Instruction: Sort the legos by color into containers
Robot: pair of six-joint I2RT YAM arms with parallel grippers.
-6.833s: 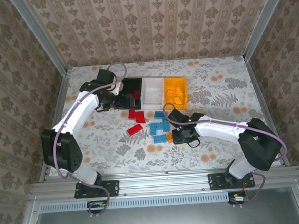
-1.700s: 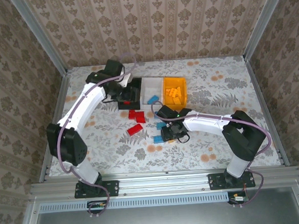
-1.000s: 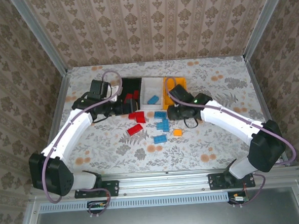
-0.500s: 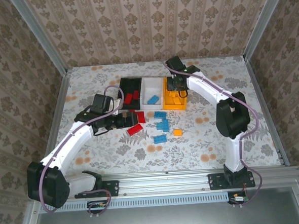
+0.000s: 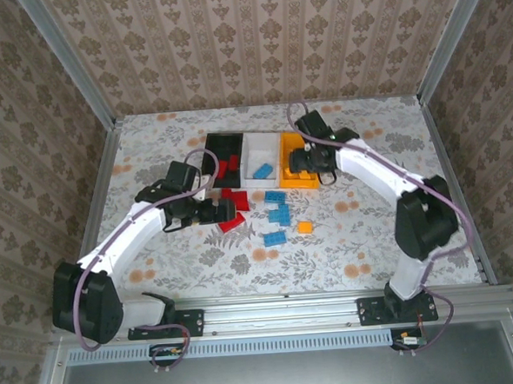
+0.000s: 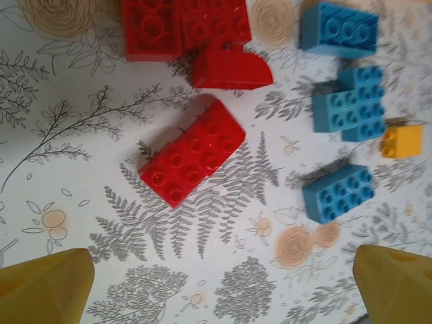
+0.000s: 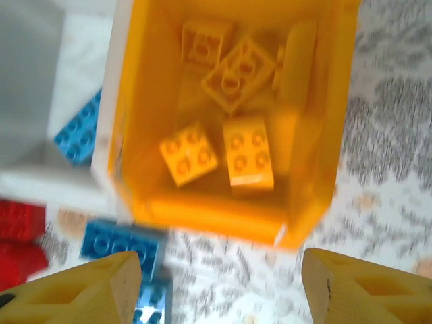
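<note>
Your left gripper (image 6: 221, 287) is hanging wide open and empty; the long red lego (image 6: 192, 160) is lying diagonally just ahead of the jaws, nearest this arm.

We see three open bins in a row. The black bin (image 5: 227, 144) holds red bricks (image 5: 223, 168), the white bin (image 5: 262, 144) one blue brick (image 5: 262, 170), and the orange-yellow bin (image 7: 209, 212) about five yellow bricks (image 7: 248, 158). In front lie a tilted long red brick (image 6: 192, 160), more red ones, four blue bricks (image 6: 337, 192) and a small orange brick (image 6: 401, 142).
</note>
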